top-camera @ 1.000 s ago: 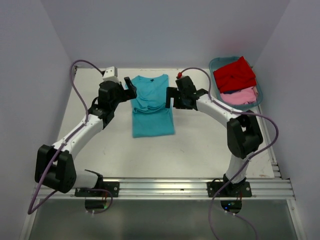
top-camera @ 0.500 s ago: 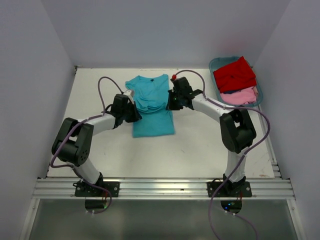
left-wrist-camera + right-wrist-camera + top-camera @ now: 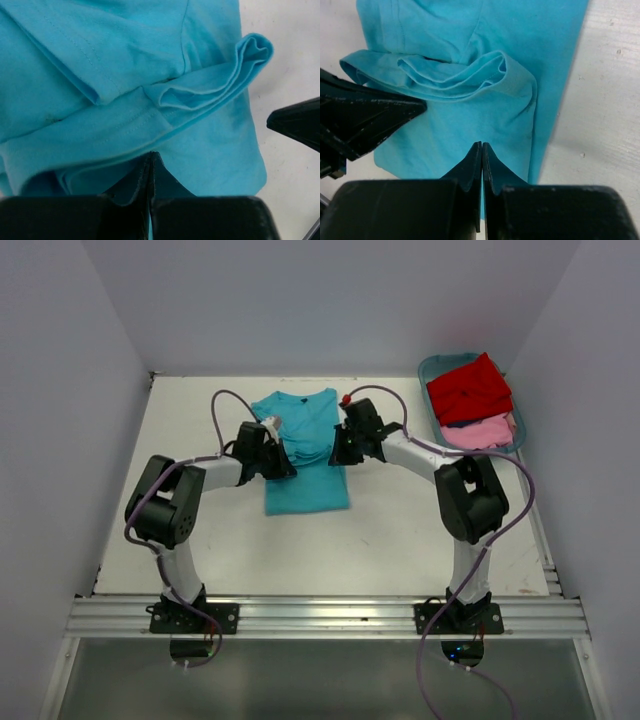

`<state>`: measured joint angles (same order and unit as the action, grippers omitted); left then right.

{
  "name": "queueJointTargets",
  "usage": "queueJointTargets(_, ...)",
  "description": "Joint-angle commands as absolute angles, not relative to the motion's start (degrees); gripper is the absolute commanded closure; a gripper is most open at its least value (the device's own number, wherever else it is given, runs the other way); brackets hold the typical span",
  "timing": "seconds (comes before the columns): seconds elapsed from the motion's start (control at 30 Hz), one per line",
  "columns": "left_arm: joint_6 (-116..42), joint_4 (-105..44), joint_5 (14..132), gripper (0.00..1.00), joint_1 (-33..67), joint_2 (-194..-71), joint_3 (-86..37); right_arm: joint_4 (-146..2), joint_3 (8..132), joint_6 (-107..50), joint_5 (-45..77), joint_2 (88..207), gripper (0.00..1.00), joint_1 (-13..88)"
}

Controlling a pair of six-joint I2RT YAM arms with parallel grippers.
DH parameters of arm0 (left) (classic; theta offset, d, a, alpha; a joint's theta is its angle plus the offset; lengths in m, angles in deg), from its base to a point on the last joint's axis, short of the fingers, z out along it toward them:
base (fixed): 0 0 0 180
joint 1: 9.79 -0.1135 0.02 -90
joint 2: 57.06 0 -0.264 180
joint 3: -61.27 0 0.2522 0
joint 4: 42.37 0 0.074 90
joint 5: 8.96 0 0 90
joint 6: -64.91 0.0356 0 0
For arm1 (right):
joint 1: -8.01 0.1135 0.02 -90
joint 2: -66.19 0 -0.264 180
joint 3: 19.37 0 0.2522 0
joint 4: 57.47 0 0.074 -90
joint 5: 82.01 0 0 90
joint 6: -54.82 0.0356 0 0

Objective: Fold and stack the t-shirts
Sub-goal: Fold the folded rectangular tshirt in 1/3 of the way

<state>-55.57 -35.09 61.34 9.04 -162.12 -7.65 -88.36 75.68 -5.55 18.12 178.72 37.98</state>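
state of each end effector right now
left end effector: closed at the turquoise t-shirt, grip unclear
right end effector: closed, same shirt, grip unclear

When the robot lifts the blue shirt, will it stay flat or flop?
Probably floppy: the turquoise t-shirt bunches into soft folds across its middle. Likely light, since its layered edges look thin. It lies flat, so it shouldn't roll.

No readable text, label, brand or number shows anywhere.
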Motion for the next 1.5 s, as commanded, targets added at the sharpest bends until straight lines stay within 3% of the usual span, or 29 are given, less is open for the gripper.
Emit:
queueJointTargets(0.0,-55.86,-37.14,59.86,1.00,9.11,-165.25,-11.64,-87.31,74.63,-5.65,18.71,177.37,1.00,38.06)
queueJointTargets(0.77,-51.55,-29.58,61.79,1.00,5.33,-181.16,-36.25,-87.67,67.43,-7.49,14.67,172.27,1.00,37.98)
queueJointTargets(0.93,-50.67,-32.04,57.59,1.00,3.49,-180.73,-39.68,-87.23,65.49,-7.40,14.23,170.16,1.00,37.98)
queueJointTargets(1.03,-50.85,-36.51,57.22,1.00,3.05,-173.12,-38.02,-86.44,64.70,-7.41,13.61,169.20,1.00,37.89)
queueJointTargets(1.17,-50.85,-40.91,58.28,0.83,3.05,-162.99,-33.19,-85.91,64.09,-7.58,13.96,168.75,1.00,37.98)
queueJointTargets(1.2,-51.11,-39.44,58.80,0.80,3.05,-161.41,-31.87,-85.91,63.74,-7.67,13.96,168.67,1.00,37.89)
queueJointTargets(1.23,-51.28,-37.60,60.63,0.68,3.05,-159.04,-31.16,-85.91,63.65,-7.84,13.96,168.58,1.00,37.89)
queueJointTargets(1.37,-51.55,-25.39,63.28,0.57,3.13,-154.37,-25.47,-86.87,63.29,-8.11,14.58,167.97,1.00,37.98)
queueJointTargets(1.47,-52.69,-23.60,64.25,0.45,3.57,-147.35,-9.78,-86.70,61.46,-7.85,14.75,165.95,0.65,37.98)
